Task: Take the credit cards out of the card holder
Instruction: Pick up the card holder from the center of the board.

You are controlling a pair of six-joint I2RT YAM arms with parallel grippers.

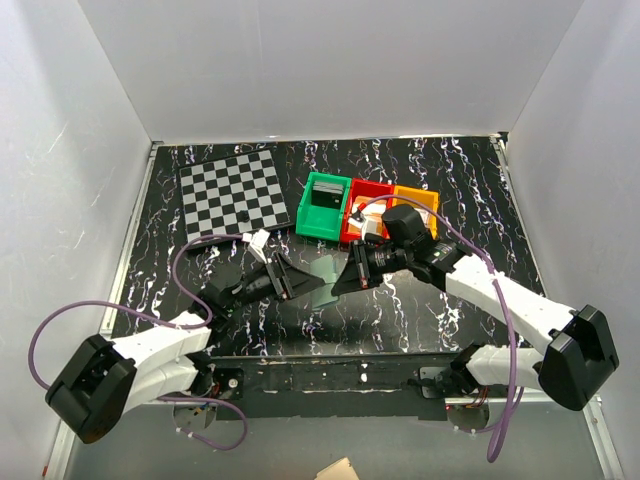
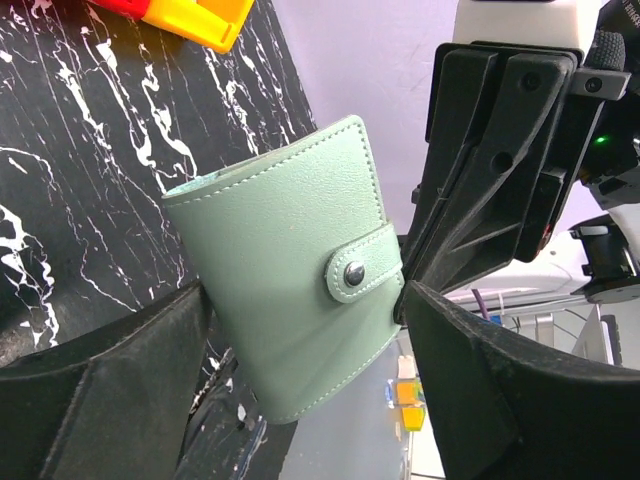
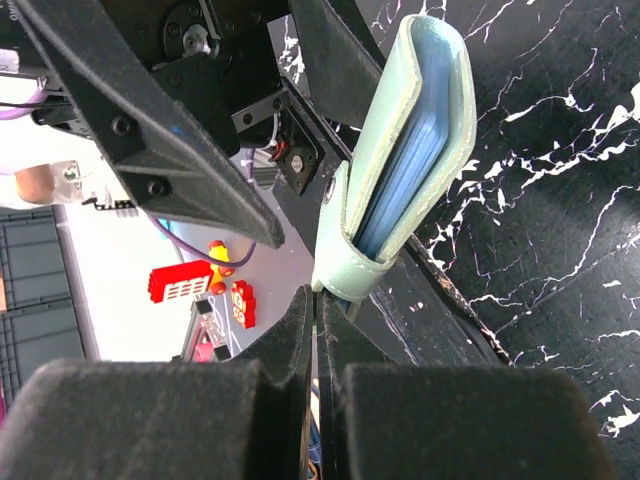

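Note:
The sage-green card holder (image 2: 280,280) is snapped closed and held up off the black table, upright, between my two grippers (image 1: 325,270). My left gripper (image 2: 305,295) is closing on it, one finger at each side edge. In the right wrist view the holder (image 3: 385,150) is edge-on, with blue inner layers showing at its open edge. No credit card can be told apart from them. My right gripper (image 3: 320,298) is shut, its tips against the fold of the snap tab (image 3: 350,275). It also shows in the left wrist view (image 2: 480,170).
Green (image 1: 322,207), red (image 1: 368,203) and orange (image 1: 415,200) bins stand in a row just behind the grippers. A checkerboard mat (image 1: 232,192) lies at the back left. White walls surround the table.

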